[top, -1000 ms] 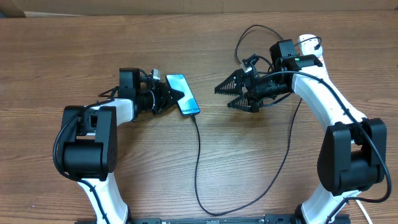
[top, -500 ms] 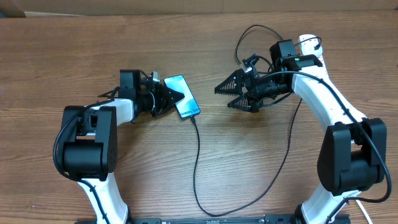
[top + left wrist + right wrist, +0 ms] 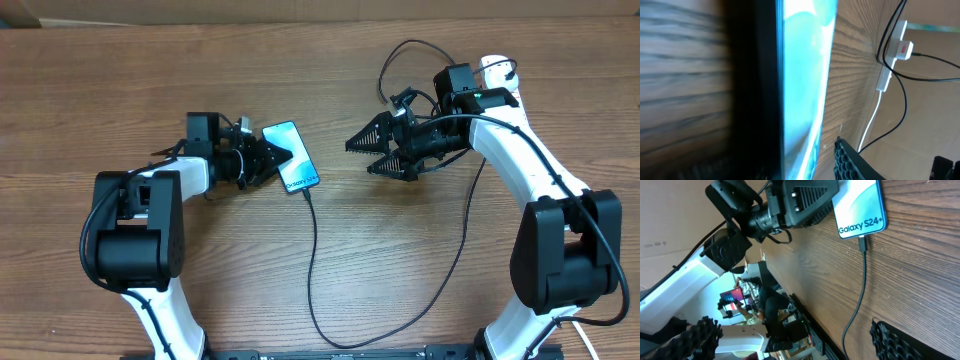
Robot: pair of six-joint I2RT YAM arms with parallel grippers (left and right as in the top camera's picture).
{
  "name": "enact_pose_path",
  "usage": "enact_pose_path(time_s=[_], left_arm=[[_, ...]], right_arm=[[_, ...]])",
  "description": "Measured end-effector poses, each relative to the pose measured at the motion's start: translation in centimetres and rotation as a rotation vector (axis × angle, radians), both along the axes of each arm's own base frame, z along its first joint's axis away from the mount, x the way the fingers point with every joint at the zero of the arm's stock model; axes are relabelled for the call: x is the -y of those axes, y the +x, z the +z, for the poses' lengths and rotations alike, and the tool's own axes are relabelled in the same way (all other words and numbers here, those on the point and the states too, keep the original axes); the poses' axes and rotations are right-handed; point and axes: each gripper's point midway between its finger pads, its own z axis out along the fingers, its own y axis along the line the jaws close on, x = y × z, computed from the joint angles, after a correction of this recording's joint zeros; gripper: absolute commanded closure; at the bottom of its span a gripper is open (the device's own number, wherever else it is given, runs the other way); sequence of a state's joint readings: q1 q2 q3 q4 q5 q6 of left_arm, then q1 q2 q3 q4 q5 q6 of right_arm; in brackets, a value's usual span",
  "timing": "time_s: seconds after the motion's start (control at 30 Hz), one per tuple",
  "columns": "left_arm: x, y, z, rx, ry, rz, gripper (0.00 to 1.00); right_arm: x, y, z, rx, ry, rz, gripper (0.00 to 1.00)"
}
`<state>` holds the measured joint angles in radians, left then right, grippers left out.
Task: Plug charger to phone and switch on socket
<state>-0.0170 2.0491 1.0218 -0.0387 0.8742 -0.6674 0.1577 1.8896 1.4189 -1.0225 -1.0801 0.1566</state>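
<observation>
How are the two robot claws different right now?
The left gripper sits right at the phone, jaws narrowly parted; the right gripper hangs apart from the phone, jaws spread wide and holding nothing. The left gripper points right, the right gripper points left. Both are black, above the table.

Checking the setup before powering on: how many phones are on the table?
1. The phone lies left of centre beside the left gripper, screen lit, with the charger plugged into its lower end. Nothing suggests another is hidden.

phone [image 3: 805, 75] blurred in left wrist view, socket [image 3: 899, 46] whole at upper right
</observation>
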Motion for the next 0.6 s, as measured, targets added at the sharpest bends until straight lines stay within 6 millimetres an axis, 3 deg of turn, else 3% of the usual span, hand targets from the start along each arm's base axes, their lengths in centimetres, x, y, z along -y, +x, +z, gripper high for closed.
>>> enact_pose_path(time_s=[0.6], left_arm=[[-2.4, -0.7, -0.1, -0.058, 0.069, 0.022, 0.63]], right_arm=[[0.1, 0.0, -0.2, -0.001, -0.012, -0.002, 0.03]])
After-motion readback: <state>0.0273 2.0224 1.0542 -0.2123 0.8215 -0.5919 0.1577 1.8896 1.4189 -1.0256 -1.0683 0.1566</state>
